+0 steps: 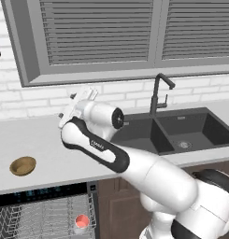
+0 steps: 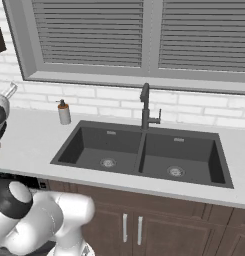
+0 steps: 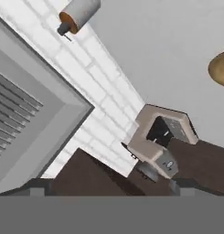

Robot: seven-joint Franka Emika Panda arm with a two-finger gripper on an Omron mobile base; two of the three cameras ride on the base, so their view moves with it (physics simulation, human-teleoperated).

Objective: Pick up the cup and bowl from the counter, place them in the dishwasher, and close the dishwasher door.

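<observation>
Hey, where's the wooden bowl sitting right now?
The bowl sits on the counter at the far left of the left base view, just above the open dishwasher, whose rack already holds the cup.

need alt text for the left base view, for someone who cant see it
A white robot arm reaches up over a light counter, its tool raised near the brick wall and holding nothing. A brown bowl sits on the counter at left; below it, a cup rests in the open dishwasher rack. A dark double sink with a faucet lies to the right.
</observation>
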